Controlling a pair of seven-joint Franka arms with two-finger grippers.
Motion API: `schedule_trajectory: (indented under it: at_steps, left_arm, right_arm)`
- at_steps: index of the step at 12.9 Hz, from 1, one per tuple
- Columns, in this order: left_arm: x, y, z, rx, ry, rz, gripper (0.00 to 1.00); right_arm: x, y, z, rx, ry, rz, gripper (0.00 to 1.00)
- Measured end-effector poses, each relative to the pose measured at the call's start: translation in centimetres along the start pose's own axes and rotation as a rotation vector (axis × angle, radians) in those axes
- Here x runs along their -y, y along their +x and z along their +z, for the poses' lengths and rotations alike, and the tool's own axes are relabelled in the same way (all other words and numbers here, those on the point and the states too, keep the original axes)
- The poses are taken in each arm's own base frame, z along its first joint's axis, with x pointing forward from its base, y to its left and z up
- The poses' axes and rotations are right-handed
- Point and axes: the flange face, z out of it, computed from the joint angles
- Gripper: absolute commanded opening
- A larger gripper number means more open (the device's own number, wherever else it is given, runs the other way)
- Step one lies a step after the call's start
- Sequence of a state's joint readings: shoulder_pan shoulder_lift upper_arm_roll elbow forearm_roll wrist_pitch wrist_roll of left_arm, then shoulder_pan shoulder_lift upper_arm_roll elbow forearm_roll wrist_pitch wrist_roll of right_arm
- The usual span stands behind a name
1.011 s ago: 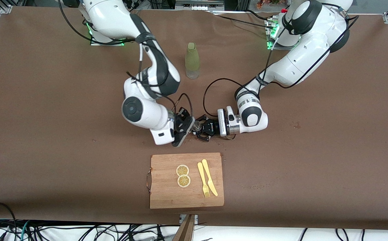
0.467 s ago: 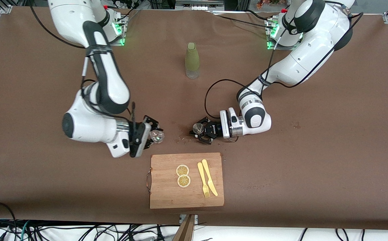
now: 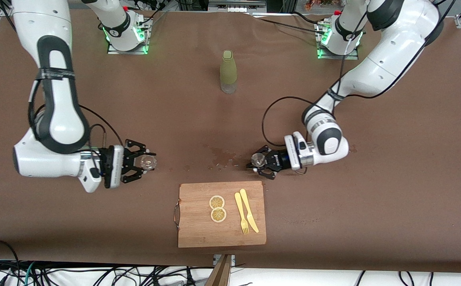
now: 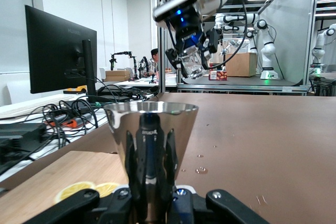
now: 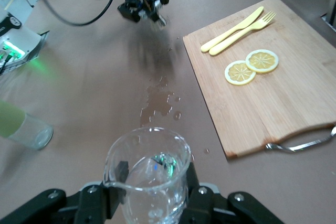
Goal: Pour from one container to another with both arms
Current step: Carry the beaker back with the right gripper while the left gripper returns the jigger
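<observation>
The pour looks done: the right gripper point(image 3: 145, 162) has its jaws pinching a glass point(image 5: 148, 174) that holds liquid, toward the right arm's end of the desk point(image 3: 373, 206), and the left gripper point(image 3: 259, 161) has its jaws pinching an upright steel cup point(image 4: 151, 153), well apart from the glass. Setting both down seems all that is left. Spilled drops point(image 3: 218, 159) lie between them, with a board point(image 3: 198, 230) nearer the front camera carrying 2 lemon slices point(image 3: 217, 208), and a bottle point(image 3: 228, 71) farther off; nothing blocks either arm.

Even, bright overhead light; shadows under each tool are soft. The steel cup point(image 4: 151, 145) mirrors its tool, and the glass point(image 5: 147, 174) glints.
</observation>
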State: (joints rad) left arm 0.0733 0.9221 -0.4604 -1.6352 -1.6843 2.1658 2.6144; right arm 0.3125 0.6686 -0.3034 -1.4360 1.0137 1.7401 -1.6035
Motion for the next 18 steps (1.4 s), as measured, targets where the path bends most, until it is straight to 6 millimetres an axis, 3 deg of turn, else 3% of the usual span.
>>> schedule_trajectory:
  at_steps: [5,8,13,15,18]
  left_arm:
    - [4.6,0.6,-13.3,0.023,-0.157,0.048,0.00]
    - [5.2,-0.2,-21.1,0.024,-0.208,0.016,0.00]
    - [5.0,-2.8,-35.2,0.019,-0.083,-0.066,0.00]
    - [4.1,-4.2,-38.2,0.010,-0.046,-0.102,0.00]
    - [2.4,-7.2,-39.3,-0.007,-0.038,-0.156,0.00]
  right_arm:
    - [-0.3,-9.4,-2.8,-0.090,-0.018,-0.095,0.36]
    - [-0.2,-13.6,-4.9,-0.118,-0.043,-0.177,0.36]
    - [0.9,-21.4,-5.4,-0.205,0.013,-0.308,0.36]
    - [0.7,-24.5,-4.8,-0.230,0.027,-0.326,0.36]
    - [0.4,-27.6,-3.5,-0.244,0.034,-0.314,0.36]
